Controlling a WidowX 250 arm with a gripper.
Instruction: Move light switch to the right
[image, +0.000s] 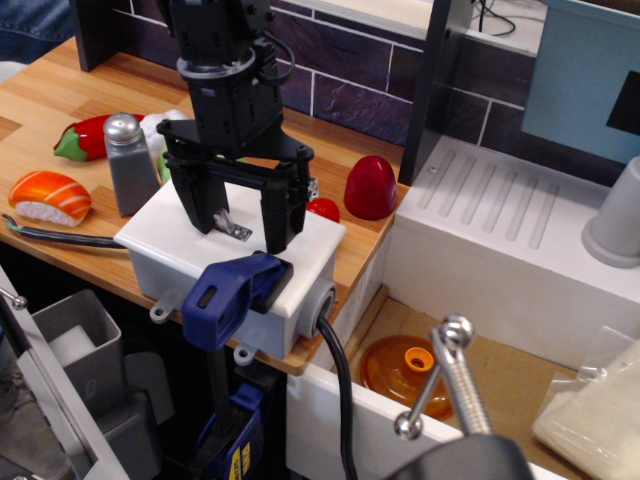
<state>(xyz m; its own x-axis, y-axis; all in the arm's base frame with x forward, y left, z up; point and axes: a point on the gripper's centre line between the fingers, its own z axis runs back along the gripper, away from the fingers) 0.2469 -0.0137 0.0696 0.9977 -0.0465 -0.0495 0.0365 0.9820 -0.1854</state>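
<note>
The light switch (226, 222) is a small silver toggle lever on top of a white plastic box (165, 252) with a black cable (342, 392) leaving its right end. The lever leans toward the left. My black gripper (240, 225) is open and straddles the lever, with one finger (205, 208) on its left and the other on its right, both tips just above the box top. The left finger is close to the lever; I cannot tell if it touches.
A blue clamp handle (232, 290) grips the box's front edge. A grey shaker (129, 163) stands left of the box, with sushi (48, 197) and a red pepper (84, 138) beyond. A dark red dome (371, 187) sits right. A white sink (520, 250) lies further right.
</note>
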